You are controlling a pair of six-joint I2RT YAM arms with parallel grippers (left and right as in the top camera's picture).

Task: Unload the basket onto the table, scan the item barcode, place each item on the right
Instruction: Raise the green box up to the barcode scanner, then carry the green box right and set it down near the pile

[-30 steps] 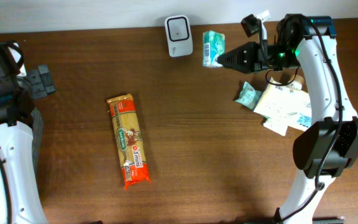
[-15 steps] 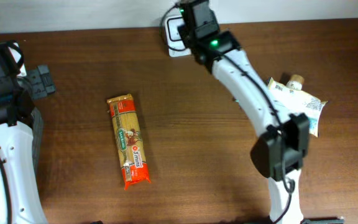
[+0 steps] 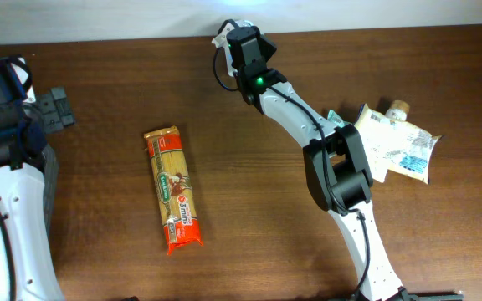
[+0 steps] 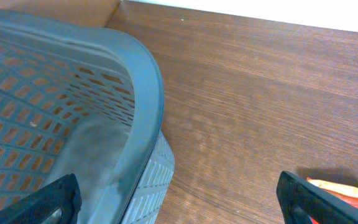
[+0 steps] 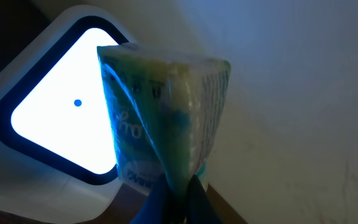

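Packet [image 5: 166,118], seemingly green under glare, clamped in right claw [image 5: 174,200] just before lit scanner [image 5: 55,124], at far edge of surface [image 3: 249,226]. Your left-to-right: left claw [image 4: 182,205] spread wide by basket [image 4: 104,93], pasta pack [image 3: 172,190], pouches [image 3: 396,146].

Wrapped packet [image 5: 166,118] before scanner [image 5: 55,130], pasta pack [image 3: 172,189] mid-table, pouches [image 3: 400,144] right, basket [image 4: 123,93] left
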